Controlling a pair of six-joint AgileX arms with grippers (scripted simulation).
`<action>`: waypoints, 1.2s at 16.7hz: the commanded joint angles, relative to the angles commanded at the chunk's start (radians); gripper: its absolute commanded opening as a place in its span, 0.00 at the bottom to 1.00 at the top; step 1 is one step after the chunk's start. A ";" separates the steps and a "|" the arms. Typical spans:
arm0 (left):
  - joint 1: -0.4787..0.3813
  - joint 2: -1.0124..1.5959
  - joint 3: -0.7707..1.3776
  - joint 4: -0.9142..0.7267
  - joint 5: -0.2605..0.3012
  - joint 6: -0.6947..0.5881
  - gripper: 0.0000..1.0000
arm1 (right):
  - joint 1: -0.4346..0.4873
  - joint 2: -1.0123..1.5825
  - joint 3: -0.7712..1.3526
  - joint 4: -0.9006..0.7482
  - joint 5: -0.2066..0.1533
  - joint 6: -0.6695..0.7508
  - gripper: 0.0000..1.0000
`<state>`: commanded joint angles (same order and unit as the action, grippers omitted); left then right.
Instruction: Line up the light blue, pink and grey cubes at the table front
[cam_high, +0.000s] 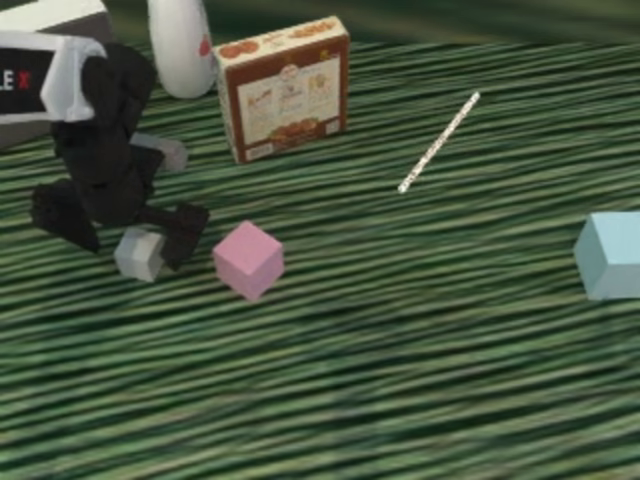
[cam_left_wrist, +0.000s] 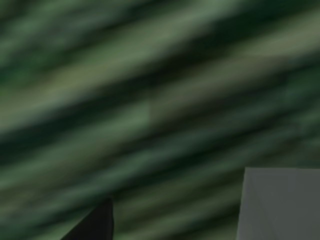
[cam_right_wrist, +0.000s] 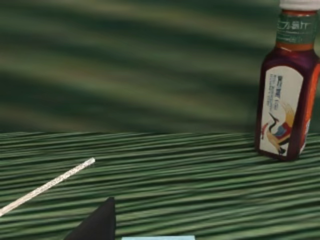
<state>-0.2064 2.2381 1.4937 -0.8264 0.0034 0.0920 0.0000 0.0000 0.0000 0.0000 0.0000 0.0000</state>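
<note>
Our left claw (cam_high: 130, 240) is low over the left part of the worktop (cam_high: 420, 350), and the grey cube (cam_high: 140, 255) sits right at its fingertips. From above, one dark finger (cam_high: 185, 232) stands just to the right of the cube, touching or nearly touching it, and the other lies to the cube's upper left. The fingers are spread wider than the cube, bracketing it, and merely stand around it. In our left wrist view the grey cube (cam_left_wrist: 280, 205) fills one corner, with a dark fingertip (cam_left_wrist: 95, 225) apart from it over the striped surface.

The pink cube (cam_high: 248, 260) rests just to the right of that claw, near the grey cube but not touching it. The light blue cube (cam_high: 610, 255) is well apart, at the right edge of the top view, partly cut off.

Our right arm is out of the top view; its wrist view shows one dark fingertip (cam_right_wrist: 97, 225) and a sliver of the light blue cube (cam_right_wrist: 157, 238) just beside it, so we cannot tell how that claw stands.

Behind the cubes are a biscuit box (cam_high: 285, 90), a white bottle (cam_high: 182, 45) and a thin white stick (cam_high: 438, 143). A dark drink bottle (cam_right_wrist: 287, 90) shows in the right wrist view.
</note>
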 joint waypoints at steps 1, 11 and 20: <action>0.000 0.000 0.000 0.000 0.000 0.000 0.70 | 0.000 0.000 0.000 0.000 0.000 0.000 1.00; 0.000 0.000 0.000 0.000 0.000 0.000 0.00 | 0.000 0.000 0.000 0.000 0.000 0.000 1.00; 0.001 -0.039 0.017 -0.017 0.003 -0.001 0.00 | 0.000 0.000 0.000 0.000 0.000 0.000 1.00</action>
<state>-0.2050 2.1995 1.5104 -0.8431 0.0064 0.0906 0.0000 0.0000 0.0000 0.0000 0.0000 0.0000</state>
